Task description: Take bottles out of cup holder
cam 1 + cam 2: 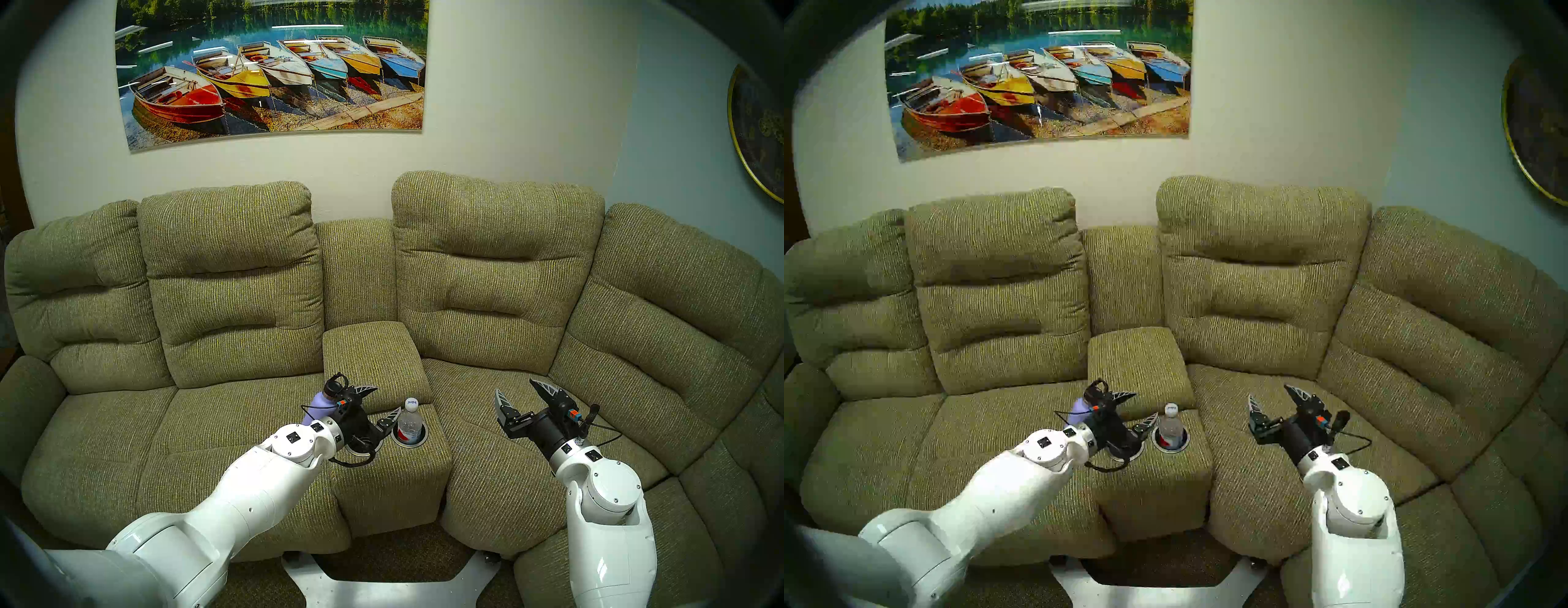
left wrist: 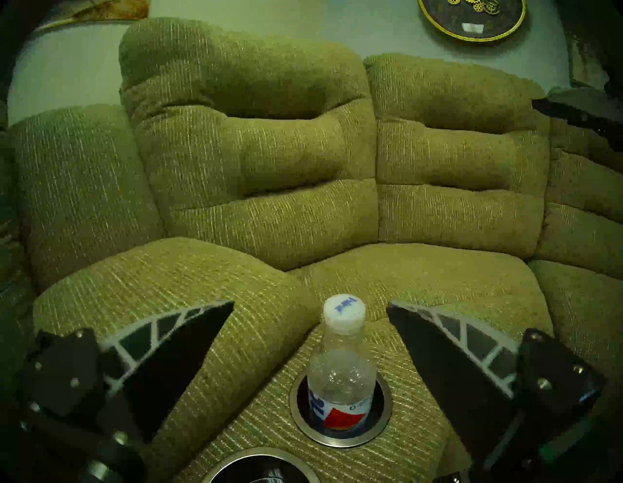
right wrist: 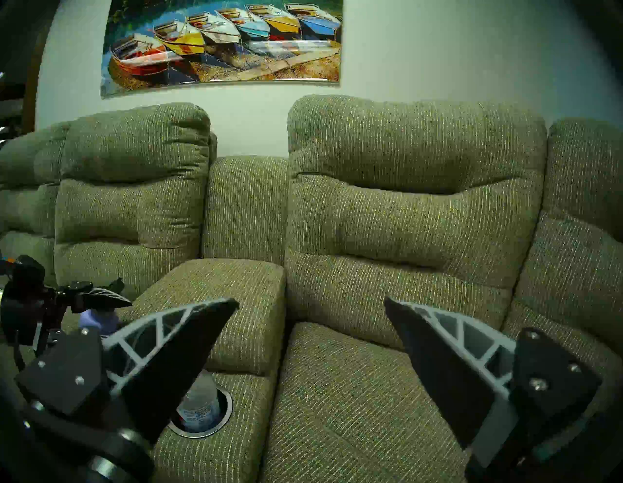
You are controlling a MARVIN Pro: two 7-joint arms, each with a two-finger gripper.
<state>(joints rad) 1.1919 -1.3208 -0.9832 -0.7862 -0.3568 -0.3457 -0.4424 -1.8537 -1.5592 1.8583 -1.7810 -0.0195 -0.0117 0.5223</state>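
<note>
The clear plastic bottle with a white cap stands upright in the right recess of the cup holder. The left recess shows a dark, bare inside. My left gripper is open just left of the clear bottle, with nothing between its fingers. The lavender flask with a black cap rests tilted on the seat cushion left of the console, partly hidden behind my left wrist. My right gripper hangs open over the right seat, holding nothing.
The olive-green sofa wraps around the console, with a padded armrest lid behind the cup holder. A boat picture and a round gold-rimmed plaque hang on the walls. My base plate sits on the floor below.
</note>
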